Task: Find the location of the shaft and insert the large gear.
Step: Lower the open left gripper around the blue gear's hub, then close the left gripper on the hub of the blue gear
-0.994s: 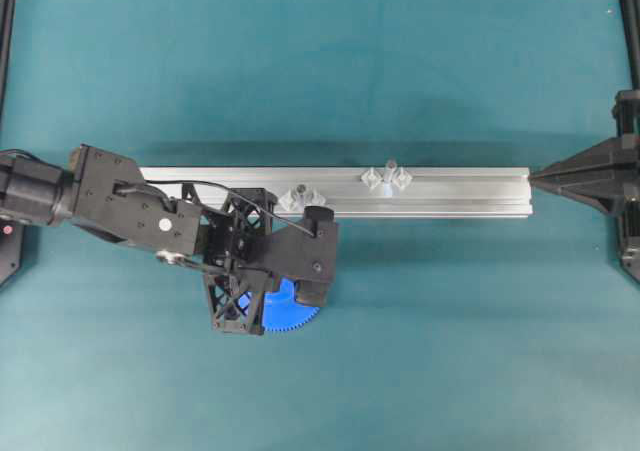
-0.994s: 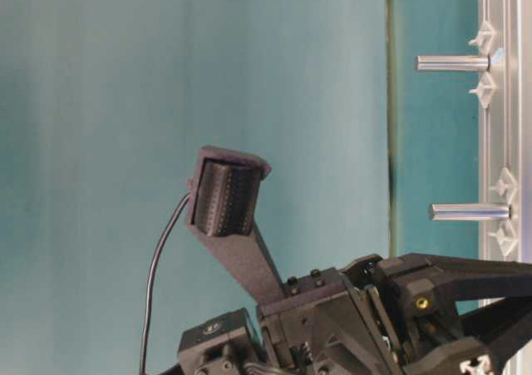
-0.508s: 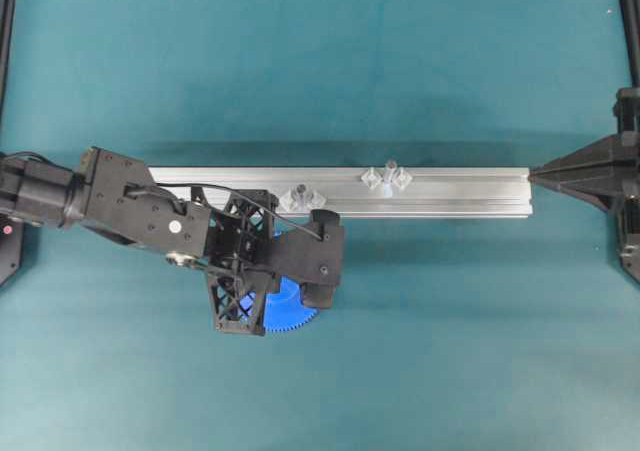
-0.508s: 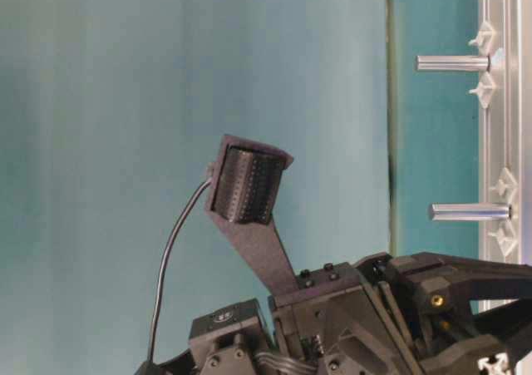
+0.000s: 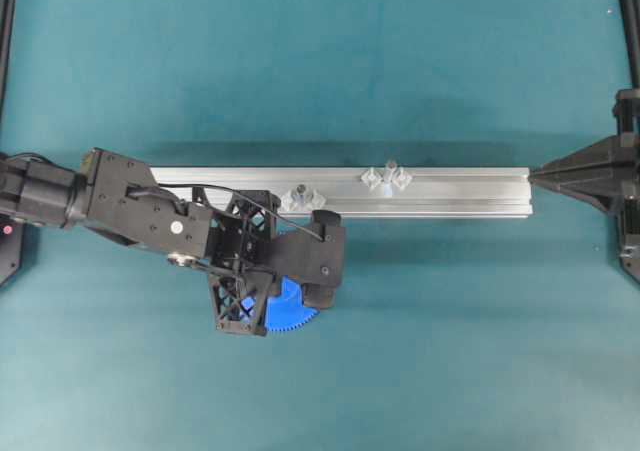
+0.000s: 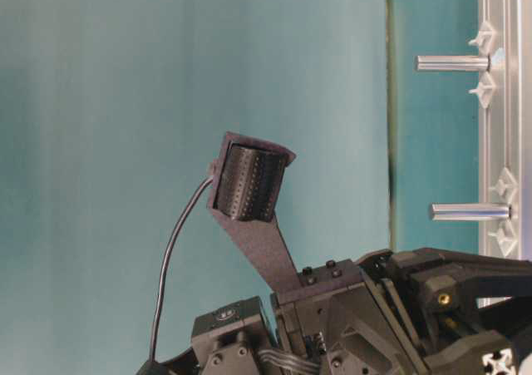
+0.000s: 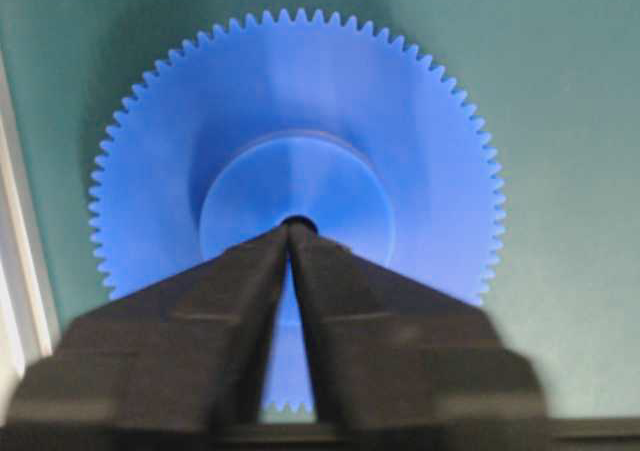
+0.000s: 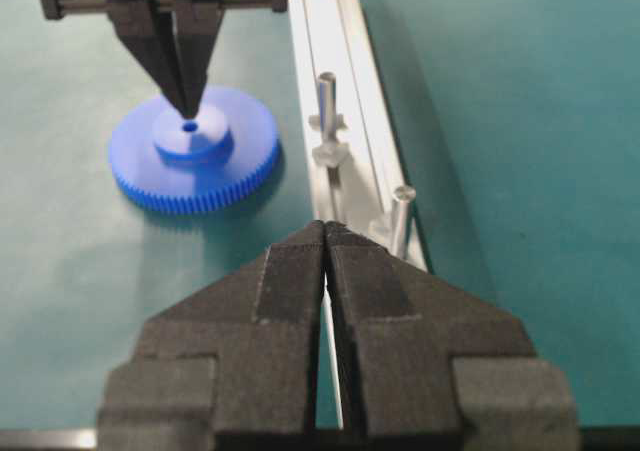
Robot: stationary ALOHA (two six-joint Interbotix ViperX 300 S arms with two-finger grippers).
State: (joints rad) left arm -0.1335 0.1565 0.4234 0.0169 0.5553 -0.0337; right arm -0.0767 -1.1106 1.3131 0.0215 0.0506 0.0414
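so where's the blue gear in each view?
Overhead: lower centre-left, blue gear mostly hidden under the left arm, on the near side of the rail.
Table-level: not in view.
Left wrist: fills the middle, left claw tips at its centre hole.
Right wrist: upper left, flat on the mat, left of the rail.
Shared landmark: the rail with its two pins.

The black left arm reaches in from the left edge of the overhead view, wrist bent down. Its black left gripper (image 7: 290,233) points downward, fingertips nearly together with only a thin slit between them. The black right gripper (image 8: 326,233) stays drawn back at the right edge, held level, its two dark fingers (image 8: 285,281) pressed tip to tip, holding nothing.
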